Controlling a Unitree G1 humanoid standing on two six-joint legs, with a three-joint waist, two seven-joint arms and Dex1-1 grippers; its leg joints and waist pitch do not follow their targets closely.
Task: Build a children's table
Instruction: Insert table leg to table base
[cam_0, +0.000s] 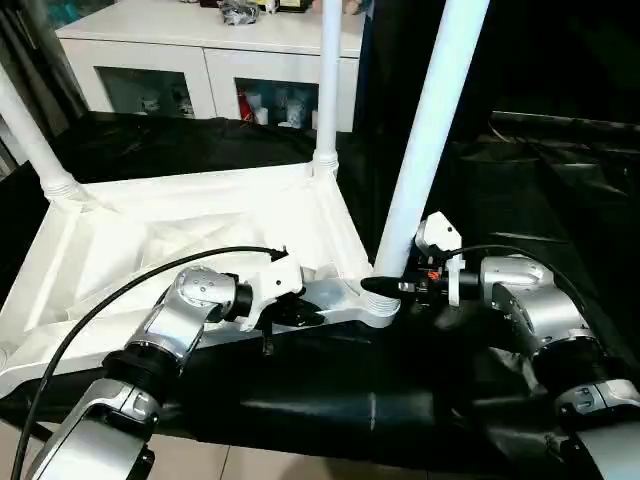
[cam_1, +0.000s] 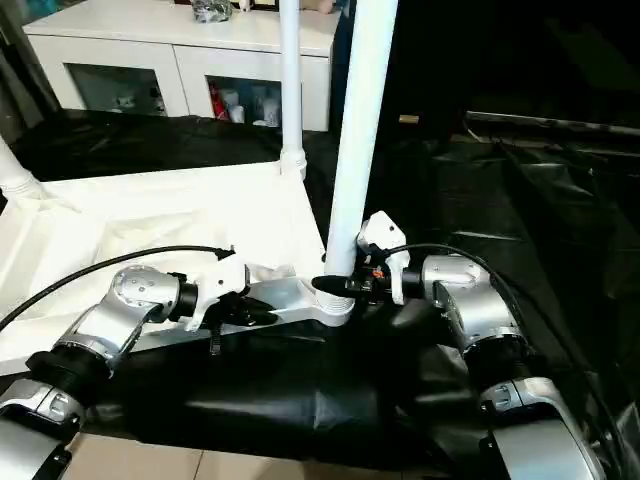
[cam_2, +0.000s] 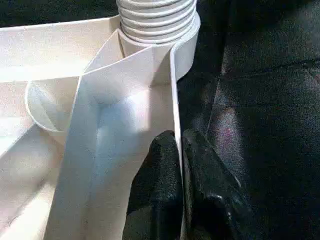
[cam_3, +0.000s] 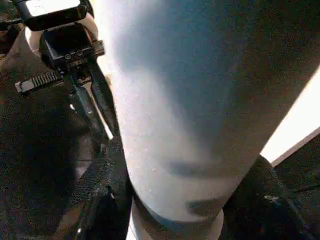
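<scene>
Silver forearms reach in from the near side toward the upside-down white tabletop (cam_0: 190, 230), which lies ribbed side up on a black sheet (cam_0: 520, 190).

At the tabletop's near edge, the left gripper (cam_2: 176, 165) has its two black fingers pressed together on the thin rim wall, one finger on each side of it. Just beyond along that rim is the near right corner socket, where the ribbed base of a leg sits.

That leg (cam_0: 425, 135) rises from the near right corner socket, leaning slightly. The right gripper (cam_0: 385, 286) clasps it just above the socket, its fingers (cam_3: 102, 185) spread around the cylinder with one on each side, touching it.

Two more legs stand in sockets: one at the far right corner (cam_0: 328, 80), upright, and one at the far left corner (cam_0: 30, 130), tilted outward.

Beyond the sheet stands a white cabinet with glass doors (cam_0: 200, 60); small items sit inside and on top. No writing can be read anywhere.
</scene>
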